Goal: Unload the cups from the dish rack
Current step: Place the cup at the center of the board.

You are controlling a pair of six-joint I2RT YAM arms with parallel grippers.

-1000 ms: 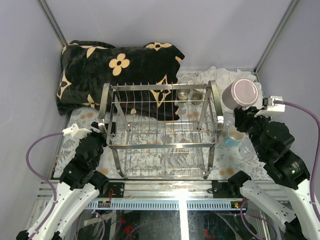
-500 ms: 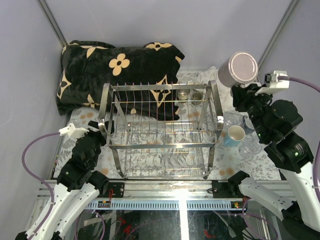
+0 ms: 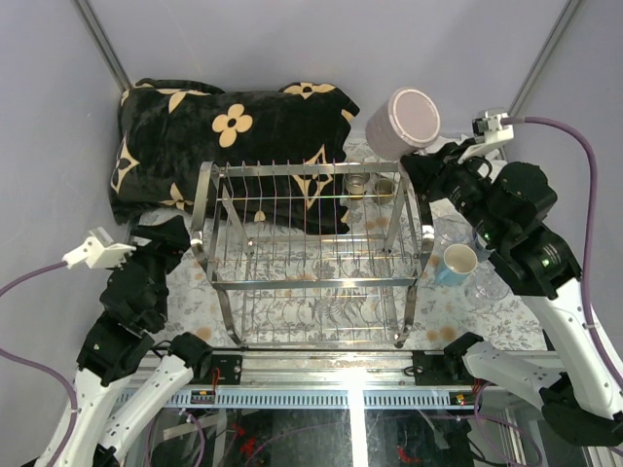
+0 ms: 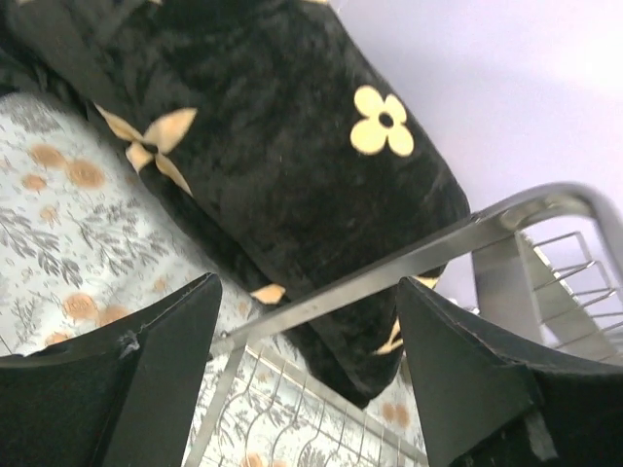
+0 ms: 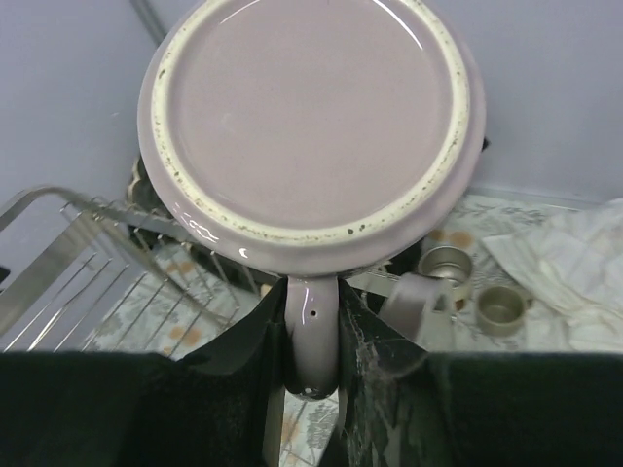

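**Ana:** Mauve mug [image 3: 412, 117], where is it?

**Ben:** In the air above the far right corner of the dish rack [image 3: 311, 283], tipped so its base faces the overhead camera. The right pincer [image 5: 311, 362] is pinching its handle from both sides.

**Ana:** And the left pincer [image 4: 307, 297]?

**Ben:** Spread wide with nothing between its fingers, just beside the rack's left end handle. A black flower-patterned blanket [image 3: 234, 126] lies beyond it.

**Ana:** Other cups?

**Ben:** A light blue mug [image 3: 458, 263] stands on the surface right of the rack, with clear glasses [image 3: 484, 288] beside it. Two small cups [image 3: 358, 184] sit at the rack's far right end. Inside or behind it, I cannot tell.
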